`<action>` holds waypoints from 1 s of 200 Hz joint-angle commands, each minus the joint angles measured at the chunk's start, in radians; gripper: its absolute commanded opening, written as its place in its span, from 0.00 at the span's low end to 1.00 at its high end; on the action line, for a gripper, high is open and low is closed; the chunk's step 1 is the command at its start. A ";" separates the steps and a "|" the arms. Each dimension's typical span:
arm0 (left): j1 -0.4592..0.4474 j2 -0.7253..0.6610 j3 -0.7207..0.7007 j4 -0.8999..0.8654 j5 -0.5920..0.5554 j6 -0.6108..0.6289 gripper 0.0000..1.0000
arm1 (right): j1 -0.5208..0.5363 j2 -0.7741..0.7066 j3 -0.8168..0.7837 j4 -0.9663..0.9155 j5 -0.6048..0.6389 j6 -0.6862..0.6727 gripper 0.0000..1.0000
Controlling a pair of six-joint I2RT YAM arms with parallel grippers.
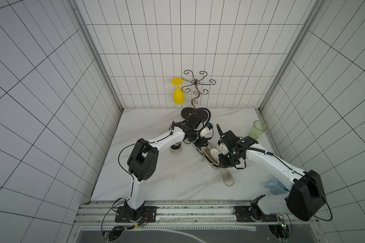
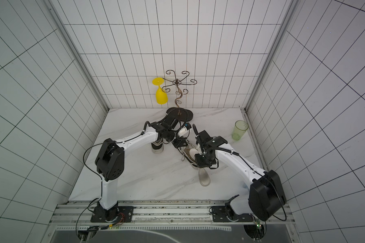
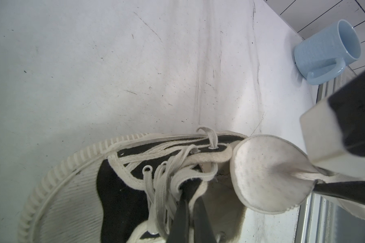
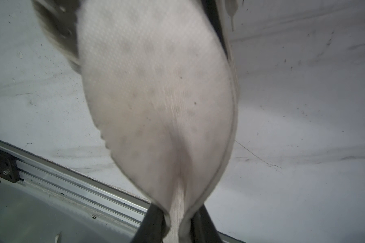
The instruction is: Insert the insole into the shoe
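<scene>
A black-and-white canvas shoe (image 1: 208,156) (image 2: 188,154) (image 3: 118,189) lies on the marble table right of centre. My left gripper (image 1: 200,144) (image 2: 178,144) (image 3: 191,189) is shut on the white fabric edge of the shoe's opening, by the laces (image 3: 167,166). My right gripper (image 1: 218,152) (image 2: 196,152) (image 4: 177,223) is shut on the middle of the white insole (image 1: 214,152) (image 2: 192,152) (image 3: 268,174) (image 4: 160,101), which is pinched into a fold there. The insole's rounded far end hangs over the shoe's opening. Whether it reaches inside is hidden.
The insole's near end sticks out in front of the shoe. Another dark shoe (image 1: 176,148) stands under the left arm. A green cup (image 1: 257,129) stands at the back right and a blue mug (image 3: 325,50) at the front right. A wire rack (image 1: 196,84) holds a yellow glass (image 1: 178,94).
</scene>
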 commanded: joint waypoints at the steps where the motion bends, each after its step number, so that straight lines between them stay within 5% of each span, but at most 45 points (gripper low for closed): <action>1: -0.008 -0.070 0.008 0.075 0.031 0.013 0.00 | 0.008 0.020 0.007 -0.025 -0.019 -0.014 0.24; 200: -0.049 -0.104 -0.008 0.132 0.001 -0.037 0.00 | 0.005 0.015 0.080 -0.070 -0.053 0.087 0.22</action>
